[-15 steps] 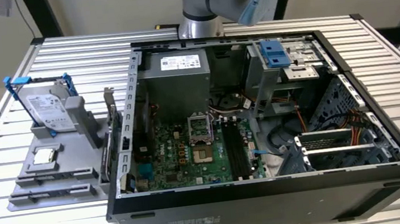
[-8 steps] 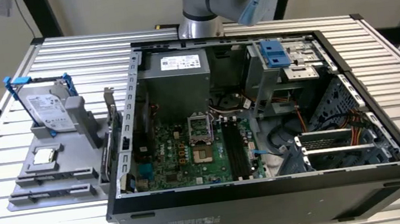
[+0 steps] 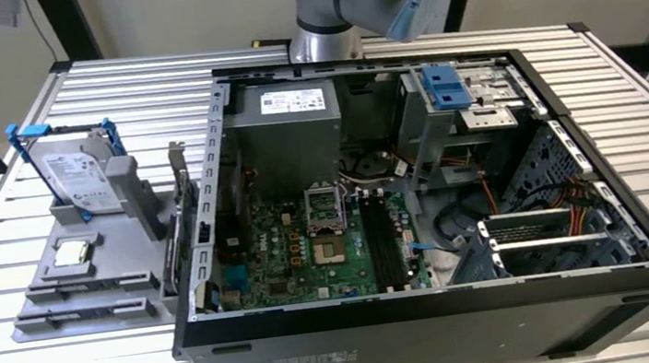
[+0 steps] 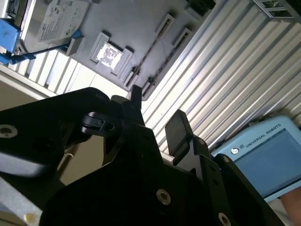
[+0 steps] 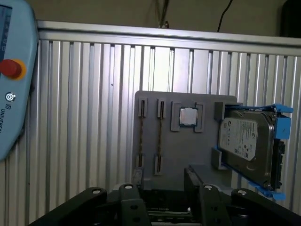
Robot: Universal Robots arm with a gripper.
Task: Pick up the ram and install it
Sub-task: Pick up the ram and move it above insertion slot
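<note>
The gripper (image 5: pixel 164 181) is seen opened wide, and nothing is held in it. Just beyond it, on the gray holder (image 5: pixel 183 146), two thin strips are found standing on edge, side by side; these are judged to be the ram (image 5: pixel 141 136). Their long axis is pointed away from the gripper, across its closing direction. Beside them one processor chip (image 5: pixel 188 116) is counted, then one hard drive (image 5: pixel 247 141), all on the ribbed counter (image 5: pixel 84 94).

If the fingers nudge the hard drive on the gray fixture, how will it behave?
The hard drive stands on edge, leaning in the gray fixture, so a sideways nudge could probably tip it. Its metal body looks rigid and likely heavy for its size. The blue brackets might snag.
</note>
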